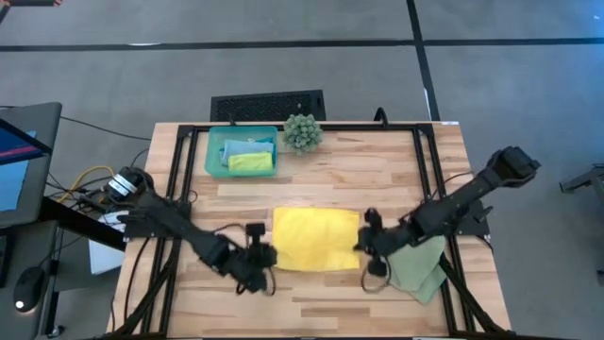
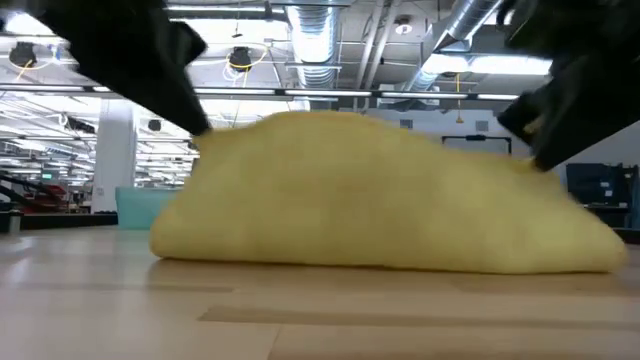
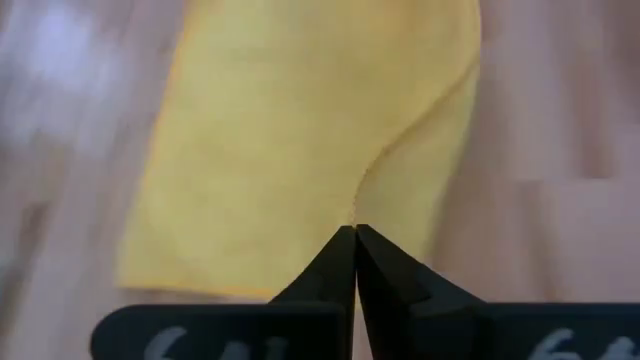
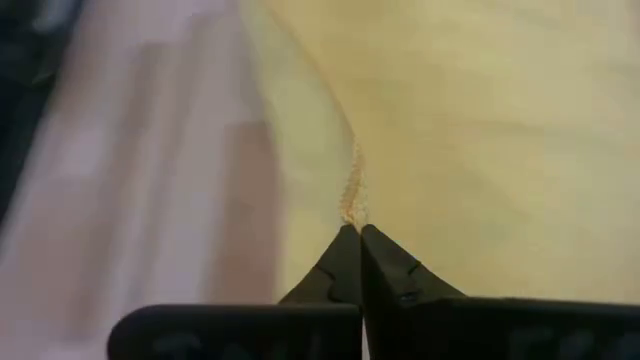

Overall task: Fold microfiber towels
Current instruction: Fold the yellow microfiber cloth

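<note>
The yellow towel (image 1: 316, 239) lies on the wooden surface (image 1: 321, 184) at centre, between the two arms. The left end effector (image 1: 265, 255) is at the towel's left edge, fingers pressed together and pinching the cloth; its wrist view shows the closed tips meeting at a fold line in the fabric. The right end effector (image 1: 366, 242) is at the right edge, likewise pinched shut on the towel, with a puckered seam of cloth gathered at its tips in its own wrist view. In the low view the towel is humped in the middle, not flat.

The pale sage towel (image 1: 418, 265) lies rumpled under the right arm, near the surface's right edge. The teal tray (image 1: 216, 148) at the rear holds the light blue towel (image 1: 247, 145) and the lime green towel (image 1: 250, 162). The spiky plant (image 1: 302, 132) stands just beside the tray.

Risks, as judged:
- Both pinches appear to hold only a thin bite of edge; a quick lift could let the cloth slip free from one side and skew the fold.
- How many layers each end effector holds cannot be told; a single layer would open the towel instead of folding it.
- The right arm's travel could drag the sage towel off the surface.
</note>
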You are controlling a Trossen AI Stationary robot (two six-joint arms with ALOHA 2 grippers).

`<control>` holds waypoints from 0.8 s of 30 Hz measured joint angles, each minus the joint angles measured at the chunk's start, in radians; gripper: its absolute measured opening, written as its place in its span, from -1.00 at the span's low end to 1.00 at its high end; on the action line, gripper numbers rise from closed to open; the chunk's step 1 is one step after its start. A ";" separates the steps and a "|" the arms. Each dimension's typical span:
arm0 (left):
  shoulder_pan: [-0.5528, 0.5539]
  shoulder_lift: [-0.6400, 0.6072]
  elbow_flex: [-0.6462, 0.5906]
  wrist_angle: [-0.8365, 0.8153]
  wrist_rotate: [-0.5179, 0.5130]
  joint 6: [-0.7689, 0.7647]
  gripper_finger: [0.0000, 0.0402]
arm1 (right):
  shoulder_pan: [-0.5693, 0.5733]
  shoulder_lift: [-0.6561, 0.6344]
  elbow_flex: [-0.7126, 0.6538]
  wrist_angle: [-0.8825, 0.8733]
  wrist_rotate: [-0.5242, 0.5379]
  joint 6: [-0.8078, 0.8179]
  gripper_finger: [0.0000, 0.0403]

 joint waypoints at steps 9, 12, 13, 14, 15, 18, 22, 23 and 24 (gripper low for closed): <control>0.239 0.011 -0.006 -0.178 0.032 0.068 -1.00 | -0.242 -0.081 -0.096 -0.030 0.008 0.080 -0.95; 0.289 0.011 -0.014 -0.181 0.015 0.121 -1.00 | -0.303 -0.079 -0.096 -0.054 0.005 0.080 -0.94; 0.304 0.010 -0.018 -0.171 0.016 0.144 -1.00 | -0.319 -0.079 -0.096 -0.065 0.005 0.080 -0.94; 0.319 0.010 -0.029 -0.152 0.017 0.167 -1.00 | -0.333 -0.080 -0.096 -0.076 0.005 0.080 -0.94; 0.333 0.009 -0.044 -0.128 0.022 0.189 -1.00 | -0.345 -0.080 -0.096 -0.085 0.005 0.080 -0.94; 0.370 0.010 -0.079 -0.067 0.045 0.243 -1.00 | -0.366 -0.082 -0.096 -0.103 -0.004 0.080 -0.94; 0.406 0.010 -0.111 -0.003 0.084 0.292 -1.00 | -0.384 -0.072 -0.095 -0.120 -0.020 0.087 -0.94; 0.413 0.010 -0.119 0.016 0.085 0.302 -1.00 | -0.392 -0.066 -0.095 -0.125 -0.020 0.087 -0.94; 0.420 0.010 -0.125 0.034 0.085 0.314 -1.00 | -0.401 -0.060 -0.095 -0.129 -0.020 0.087 -0.94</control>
